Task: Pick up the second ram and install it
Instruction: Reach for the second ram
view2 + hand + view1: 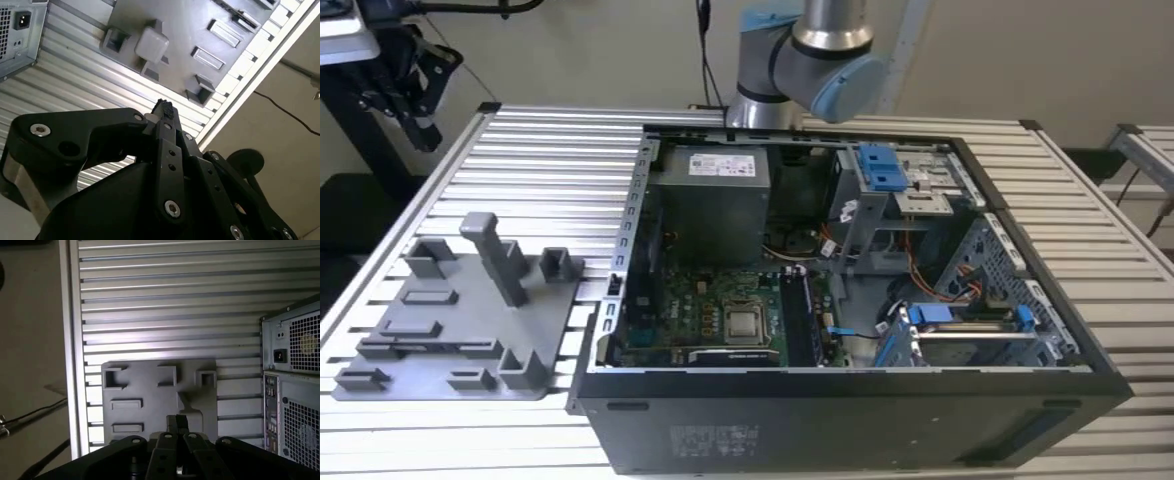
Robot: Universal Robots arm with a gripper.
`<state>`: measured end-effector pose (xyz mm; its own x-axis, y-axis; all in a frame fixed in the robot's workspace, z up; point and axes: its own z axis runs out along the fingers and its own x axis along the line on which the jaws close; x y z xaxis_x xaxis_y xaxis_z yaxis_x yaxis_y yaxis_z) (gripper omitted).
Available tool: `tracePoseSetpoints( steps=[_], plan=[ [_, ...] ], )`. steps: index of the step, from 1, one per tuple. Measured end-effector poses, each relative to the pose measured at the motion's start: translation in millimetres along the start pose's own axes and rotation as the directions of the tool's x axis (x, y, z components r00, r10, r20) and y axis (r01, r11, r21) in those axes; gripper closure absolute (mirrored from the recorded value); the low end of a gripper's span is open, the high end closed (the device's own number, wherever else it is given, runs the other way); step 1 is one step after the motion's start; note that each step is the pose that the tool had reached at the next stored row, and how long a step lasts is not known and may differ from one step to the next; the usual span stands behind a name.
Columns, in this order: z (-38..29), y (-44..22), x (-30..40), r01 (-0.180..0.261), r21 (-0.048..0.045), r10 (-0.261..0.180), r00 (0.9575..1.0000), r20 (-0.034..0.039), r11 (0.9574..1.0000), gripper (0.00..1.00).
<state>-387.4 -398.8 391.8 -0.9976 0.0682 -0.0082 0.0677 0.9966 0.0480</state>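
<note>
Two fingertips of the black gripper [178, 424] meet empty over the grey plastic tray [150, 390]; the thin dark second ram [803, 318], lying in the tray's holders at the exterior view's lower left, looks light, stiff, fragile: grip its edges.

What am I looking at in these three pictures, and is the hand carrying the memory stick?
The machine is one robot arm, seen behind an open computer case on a slatted metal table. The exterior view is taken from a camera off the arm. Both wrist views ride on the arm and look past its black hand at the grey fixture tray, which the hand hovers over. The hand doesn't hold the second ram.
</note>
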Motion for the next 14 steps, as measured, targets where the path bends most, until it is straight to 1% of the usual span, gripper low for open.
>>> tracePoseSetpoints(
  steps=[3,5,6,14],
  plan=[
    [0.0,-0.7,9.9,0.0,0.0,0.0,1.0,-0.0003,1.0,0.89],
    [0.0,-1.0,14.5,0.0,0.0,0.0,1.0,-0.0004,1.0,0.89],
    [0.0,-1.1,15.8,0.0,0.0,0.0,1.0,-0.0003,1.0,0.89],
    [0.0,-1.1,16.5,0.0,0.0,0.0,1.0,-0.0005,1.0,0.89]
  ],
)
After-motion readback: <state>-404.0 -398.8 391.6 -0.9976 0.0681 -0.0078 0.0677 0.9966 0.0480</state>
